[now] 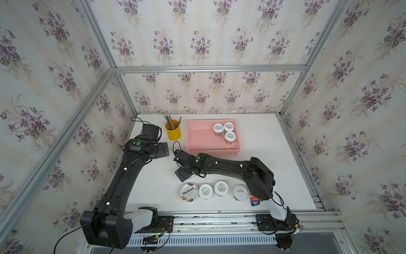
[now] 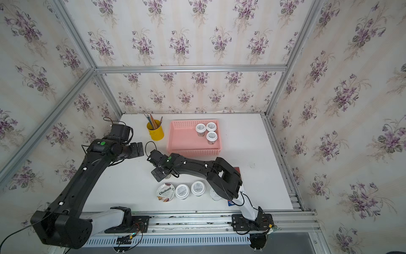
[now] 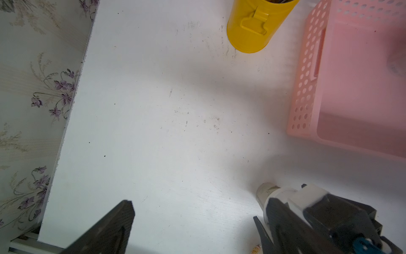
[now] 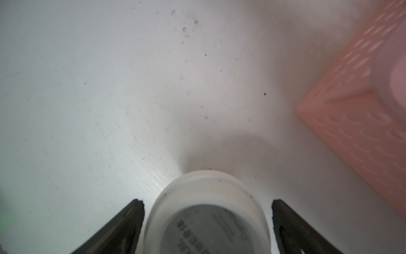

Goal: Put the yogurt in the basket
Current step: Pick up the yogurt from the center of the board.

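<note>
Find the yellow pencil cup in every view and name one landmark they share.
In a top view: yellow pencil cup stands at the back, left of the pink basket.
In a top view: same spot, left of the basket.
Left wrist: near the basket's perforated wall, its mouth cut off.
Right wrist: not in it.
Shared landmark: the pink basket, in all four.

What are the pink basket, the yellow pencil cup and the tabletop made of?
Basket: likely plastic, matte pink, moulded with rows of round holes.
Pencil cup: probably painted metal, glossy yellow, with a folded tab on its side.
Table: white board, perhaps laminate; faint grain and scuffs show.
</note>
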`<control>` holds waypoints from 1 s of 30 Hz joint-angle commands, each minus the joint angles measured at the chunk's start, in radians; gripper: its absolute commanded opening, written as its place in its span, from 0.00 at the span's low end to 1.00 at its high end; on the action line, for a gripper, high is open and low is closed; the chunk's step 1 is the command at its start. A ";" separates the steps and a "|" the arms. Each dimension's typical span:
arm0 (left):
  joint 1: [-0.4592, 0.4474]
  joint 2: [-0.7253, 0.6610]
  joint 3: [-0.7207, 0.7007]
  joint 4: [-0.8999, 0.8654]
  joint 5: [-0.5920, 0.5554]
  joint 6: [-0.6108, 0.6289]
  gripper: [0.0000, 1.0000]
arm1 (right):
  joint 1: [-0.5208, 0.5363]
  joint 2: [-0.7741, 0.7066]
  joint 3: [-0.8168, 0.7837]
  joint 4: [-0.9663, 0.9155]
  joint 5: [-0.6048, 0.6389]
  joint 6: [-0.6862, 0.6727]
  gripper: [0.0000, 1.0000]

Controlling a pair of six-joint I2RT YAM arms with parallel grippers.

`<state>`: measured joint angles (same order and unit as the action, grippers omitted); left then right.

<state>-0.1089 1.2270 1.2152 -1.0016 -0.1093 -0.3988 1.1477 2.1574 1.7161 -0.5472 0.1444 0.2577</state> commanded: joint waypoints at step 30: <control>0.005 0.001 0.010 0.014 0.003 0.003 0.99 | -0.007 -0.008 0.004 -0.028 0.004 -0.017 0.81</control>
<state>-0.1051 1.2301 1.2175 -0.9977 -0.1066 -0.3985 1.1393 2.1605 1.7161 -0.5518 0.1444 0.2386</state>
